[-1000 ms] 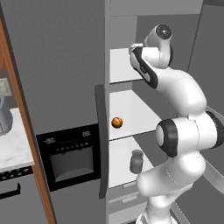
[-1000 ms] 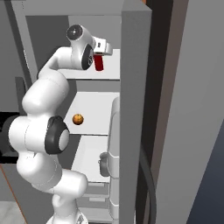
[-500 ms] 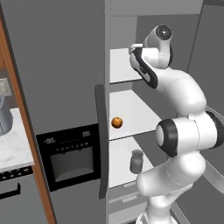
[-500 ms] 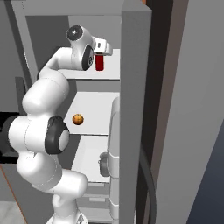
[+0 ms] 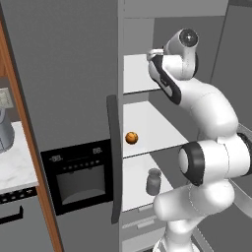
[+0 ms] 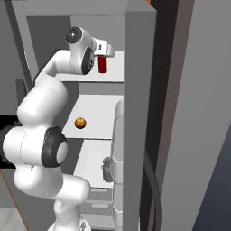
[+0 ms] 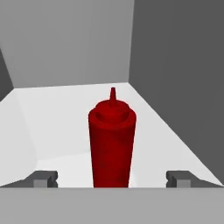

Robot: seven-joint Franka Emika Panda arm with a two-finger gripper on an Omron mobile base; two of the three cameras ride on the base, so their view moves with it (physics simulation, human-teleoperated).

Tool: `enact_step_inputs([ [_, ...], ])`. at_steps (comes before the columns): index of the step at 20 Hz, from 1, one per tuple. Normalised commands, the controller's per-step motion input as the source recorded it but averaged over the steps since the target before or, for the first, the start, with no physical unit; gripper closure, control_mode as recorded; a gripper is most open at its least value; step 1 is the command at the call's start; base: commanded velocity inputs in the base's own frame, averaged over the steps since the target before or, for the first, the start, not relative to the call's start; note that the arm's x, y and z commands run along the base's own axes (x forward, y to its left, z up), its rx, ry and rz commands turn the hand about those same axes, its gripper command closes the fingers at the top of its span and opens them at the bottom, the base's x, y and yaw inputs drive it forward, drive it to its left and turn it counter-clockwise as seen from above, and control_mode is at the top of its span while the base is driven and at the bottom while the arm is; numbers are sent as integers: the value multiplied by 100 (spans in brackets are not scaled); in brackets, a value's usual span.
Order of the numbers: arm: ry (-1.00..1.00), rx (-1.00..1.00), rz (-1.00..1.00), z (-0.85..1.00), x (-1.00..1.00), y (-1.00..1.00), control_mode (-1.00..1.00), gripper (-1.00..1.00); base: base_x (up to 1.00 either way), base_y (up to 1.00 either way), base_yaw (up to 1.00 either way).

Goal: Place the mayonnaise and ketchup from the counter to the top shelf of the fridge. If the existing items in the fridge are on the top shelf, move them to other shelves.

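The red ketchup [image 7: 111, 140] stands upright on the white top shelf [image 7: 52, 122] of the grey fridge [image 5: 88, 59]. My gripper [image 7: 111, 179] is open, a finger on each side of the bottle and well apart from it. From the right base the ketchup [image 6: 103, 66] shows just under my hand on the top shelf [image 6: 115, 72]. An orange fruit [image 5: 131, 138] lies on the middle shelf and a grey lidded jar [image 5: 153, 181] stands on the shelf below. The marble counter [image 5: 12, 167] is at far left. The mayonnaise is out of view.
The fridge door's dark handle [image 5: 114, 162] hangs left of the shelves. Below the counter level sits a black oven [image 5: 81, 177]. A grey pot [image 5: 4, 133] stands on the counter. The fridge's side wall [image 6: 140, 113] closes off the shelves on the right.
The jaws are spread wide around the ketchup, which stays standing on the top shelf. The arm has hardly moved.
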Motion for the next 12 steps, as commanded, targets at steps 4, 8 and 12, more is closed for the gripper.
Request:
enact_step_inputs([
  [4, -19, 0, 0, 0, -100, 0, -100, -100, 0, 0, 0],
  [8, -31, 0, 0, -2, -100, 1, -100, -100, 0, 0, 0],
  [12, -16, 0, 0, 17, -100, 20, -100, -100, 0, 0, 0],
])
